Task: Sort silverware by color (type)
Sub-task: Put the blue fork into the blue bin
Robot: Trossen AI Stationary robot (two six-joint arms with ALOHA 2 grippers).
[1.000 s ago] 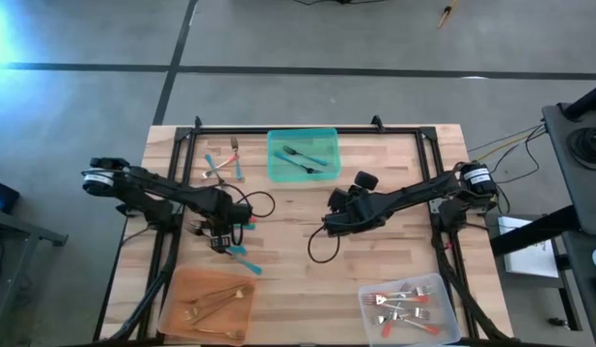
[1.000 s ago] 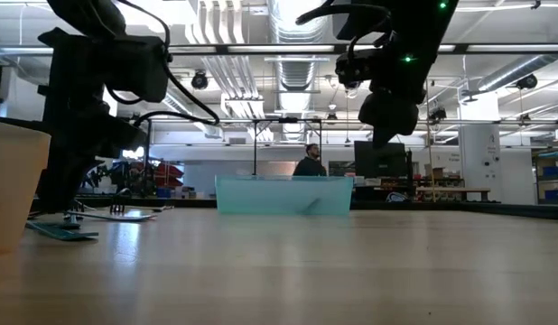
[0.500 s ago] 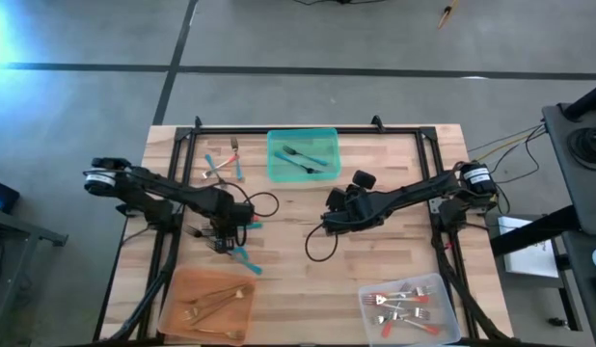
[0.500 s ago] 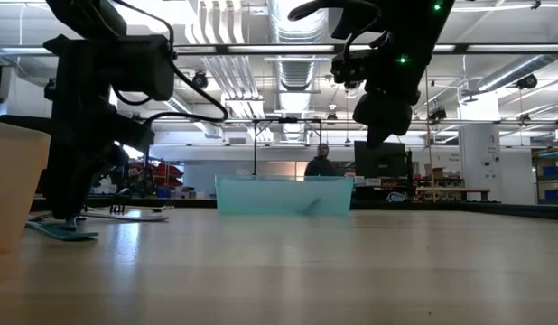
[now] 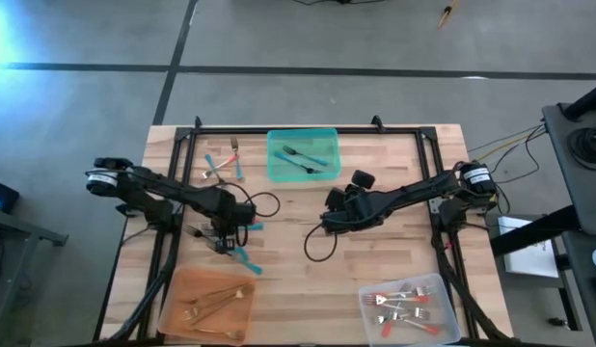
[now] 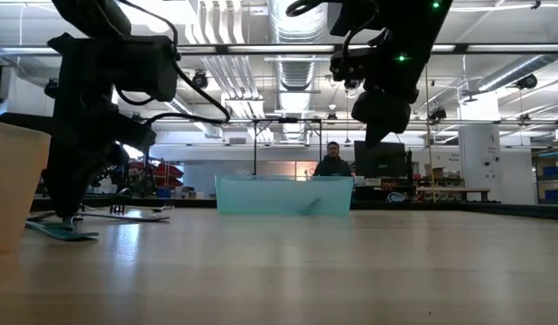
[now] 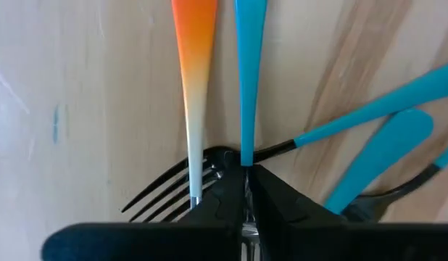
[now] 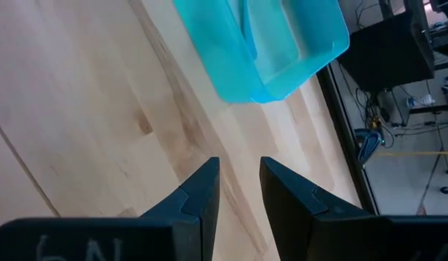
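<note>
While the left gripper [image 5: 221, 243] presses down on the wooden surface [image 5: 288, 207] with its fingers [image 7: 271, 199] drawn tight on a teal-handled utensil [image 7: 245, 69], we see a coral-handled fork [image 7: 193, 87] lying just beside that grip, a teal-handled fork's dark tines fanned out under the fingertips. More teal-handled pieces [image 7: 369, 116] cross on the gripper's other side, and one teal handle [image 5: 242, 258] juts out beyond the gripper toward the orange tray [image 5: 207, 305] of gold utensils [image 5: 213, 301].

We count open wood between the two arms: the right gripper [image 5: 329, 224] hangs above the middle of the surface, its fingers [image 8: 202, 196] parted with nothing between them, and bare boards lie all round it. Ahead of it stands the teal tray [image 5: 303, 155], holding two utensils [image 5: 300, 157]. A small cluster of loose pieces [image 5: 223, 166] lies beyond the left gripper, near the surface's far left edge and the black frame rail [image 5: 279, 129]. The clear tray [image 5: 411, 307] of coral-handled forks [image 5: 404, 304] sits at the near right corner, well apart from both grippers.

We can read only a fragment of white marking on the right gripper's body in its wrist view; it is cut off. From table height, the left gripper's tips are a dark silhouette against a teal handle [image 6: 58, 230], and a person [image 6: 332, 162] shows behind the teal tray, far across the room.
</note>
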